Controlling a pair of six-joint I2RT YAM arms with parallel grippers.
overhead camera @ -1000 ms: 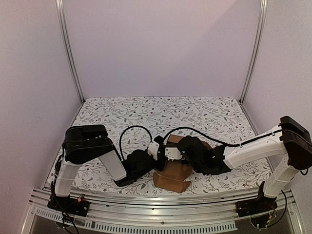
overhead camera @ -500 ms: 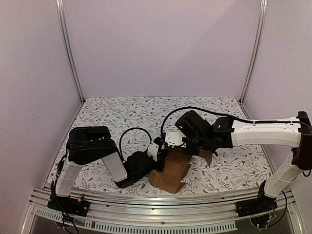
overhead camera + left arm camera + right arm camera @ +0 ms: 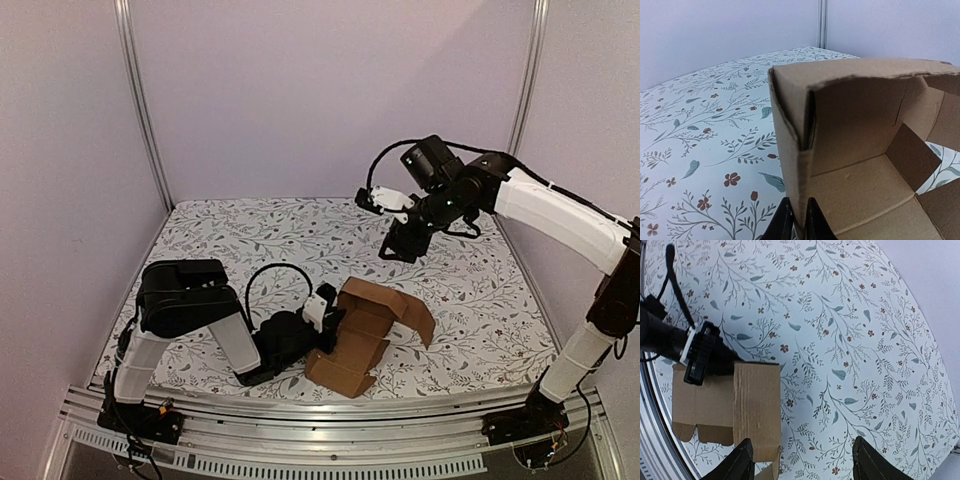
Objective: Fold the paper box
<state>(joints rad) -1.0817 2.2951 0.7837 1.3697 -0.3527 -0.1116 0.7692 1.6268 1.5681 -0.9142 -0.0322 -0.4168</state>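
Note:
The paper box (image 3: 362,345) is plain brown cardboard, partly folded, with walls raised and a flap spread out to the right. It lies near the table's front edge. My left gripper (image 3: 327,312) is low on the table and shut on the box's left wall. In the left wrist view its fingertips (image 3: 784,225) pinch a folded corner edge of the box (image 3: 855,145). My right gripper (image 3: 396,243) hangs high above the middle of the table, open and holding nothing. From above it looks down on the box (image 3: 756,405) and the left gripper (image 3: 696,362), with its own jaws (image 3: 802,465) spread wide.
A floral cloth (image 3: 250,240) covers the table. Pale walls with metal posts (image 3: 140,110) close in the left, back and right. An aluminium rail (image 3: 330,415) runs along the front edge. The left arm's black cable (image 3: 268,268) loops above the table.
My right gripper has let go of the box, opened, and risen up and back to the right. The left gripper has kept its pinch on the box wall.

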